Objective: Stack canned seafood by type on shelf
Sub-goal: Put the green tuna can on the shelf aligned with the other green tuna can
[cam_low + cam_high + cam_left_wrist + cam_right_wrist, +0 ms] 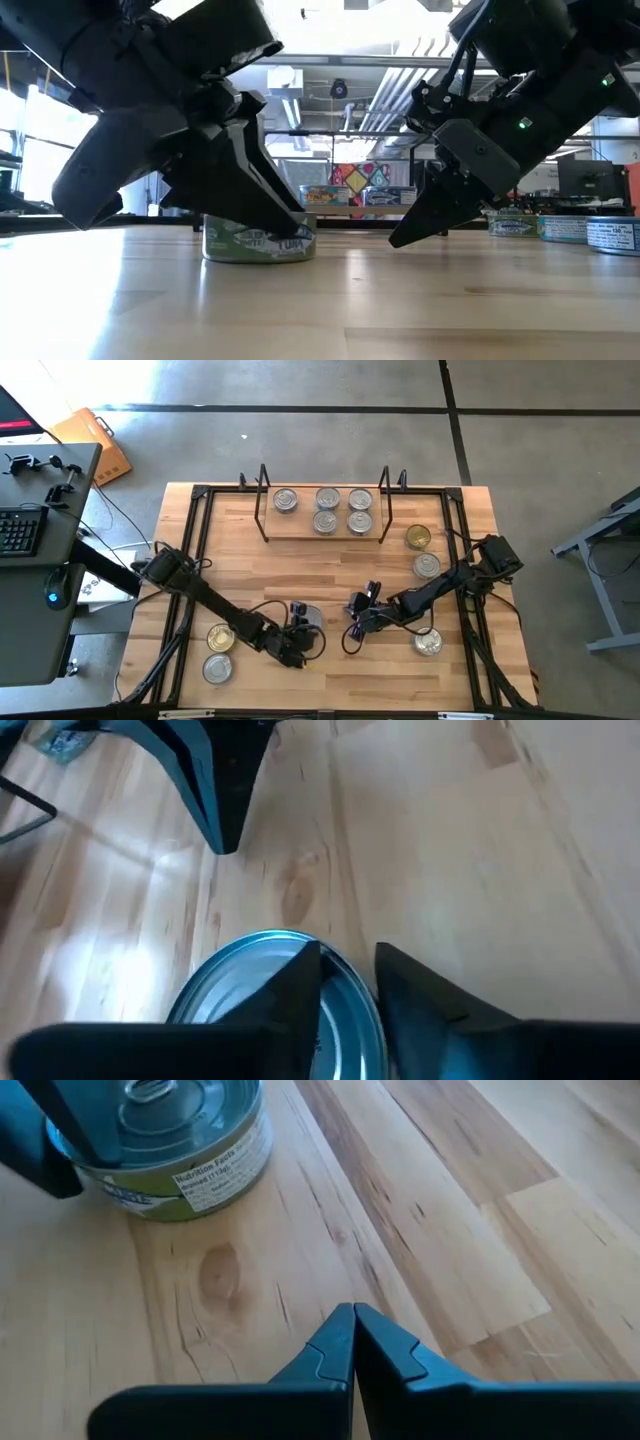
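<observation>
Light-wood slatted table (330, 575) w/ black frame. Near front-left corner: gold-topped round tin (221, 638) and, just nearer the edge, silver-topped round tin (217, 669), both flat on the table, close together.

L arm runs from the left edge toward front centre. L tool (301, 643) is low over a silver-topped short round tin w/ green label (259, 240) standing upright on the table. In L wrist view one dark finger (290, 995) sits over the tin's silver lid (275, 1010), other finger just past its rim; fingers part-open w/ a narrow gap. Can't tell if the tin is actually gripped or only straddled; tin's base is on the wood in low view.

R arm comes from the right edge toward centre. R tool (358, 622) is clenched, tips pressed together (353, 1342), holding nothing, just above bare wood near the green-label tin, apart from it.

Low light-wood shelf in black wire frame (325, 535) at back centre: one silver tin (286, 501) at its left, then four silver tins (343, 510) in a 2x2 group at right.

Right of the shelf on the table: gold-topped tin (418, 538), silver tin (426, 565) just in front of it, another silver tin (428, 643) farther front, beside R arm.
</observation>
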Robot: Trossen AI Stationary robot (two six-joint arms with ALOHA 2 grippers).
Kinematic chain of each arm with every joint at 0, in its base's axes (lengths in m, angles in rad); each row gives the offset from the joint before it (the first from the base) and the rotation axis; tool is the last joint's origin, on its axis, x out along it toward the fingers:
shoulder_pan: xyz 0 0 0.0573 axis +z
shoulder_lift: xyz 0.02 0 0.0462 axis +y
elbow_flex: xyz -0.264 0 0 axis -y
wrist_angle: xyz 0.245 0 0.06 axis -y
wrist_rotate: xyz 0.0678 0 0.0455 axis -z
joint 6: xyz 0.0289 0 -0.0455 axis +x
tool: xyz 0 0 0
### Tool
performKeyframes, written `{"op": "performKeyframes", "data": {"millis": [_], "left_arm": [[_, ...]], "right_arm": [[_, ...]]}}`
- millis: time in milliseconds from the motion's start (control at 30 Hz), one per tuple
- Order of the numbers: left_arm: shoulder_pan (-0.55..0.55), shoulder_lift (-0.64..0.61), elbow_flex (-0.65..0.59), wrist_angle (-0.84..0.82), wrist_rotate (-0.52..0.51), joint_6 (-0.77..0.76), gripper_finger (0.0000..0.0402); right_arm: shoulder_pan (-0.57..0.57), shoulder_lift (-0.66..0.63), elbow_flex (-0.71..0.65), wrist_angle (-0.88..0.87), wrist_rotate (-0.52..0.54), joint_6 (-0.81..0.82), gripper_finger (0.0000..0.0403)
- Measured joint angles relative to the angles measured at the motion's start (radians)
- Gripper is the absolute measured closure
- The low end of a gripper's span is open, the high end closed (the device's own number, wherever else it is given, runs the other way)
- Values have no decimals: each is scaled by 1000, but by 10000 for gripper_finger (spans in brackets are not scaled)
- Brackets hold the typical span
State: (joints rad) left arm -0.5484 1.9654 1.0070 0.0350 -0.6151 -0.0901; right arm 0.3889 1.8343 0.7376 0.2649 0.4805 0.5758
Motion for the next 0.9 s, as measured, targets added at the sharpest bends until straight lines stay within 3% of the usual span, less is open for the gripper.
{"op": "performKeyframes", "data": {"millis": [167,267,500,700,900], "left_arm": [[-10,-5,-1,-14,-7,55,393],[-21,-14,14,-55,-3,58,389],[-45,-58,109,-323,7,65,399],[-46,-116,134,-426,-124,56,401],[32,-183,134,-534,-209,52,401]], "right_arm": [[0,0,0,2,0,0,402],[6,0,0,3,0,1,402],[13,0,0,3,0,0,402],[15,0,0,6,0,0,402],[18,0,0,6,0,-16,402]]}}
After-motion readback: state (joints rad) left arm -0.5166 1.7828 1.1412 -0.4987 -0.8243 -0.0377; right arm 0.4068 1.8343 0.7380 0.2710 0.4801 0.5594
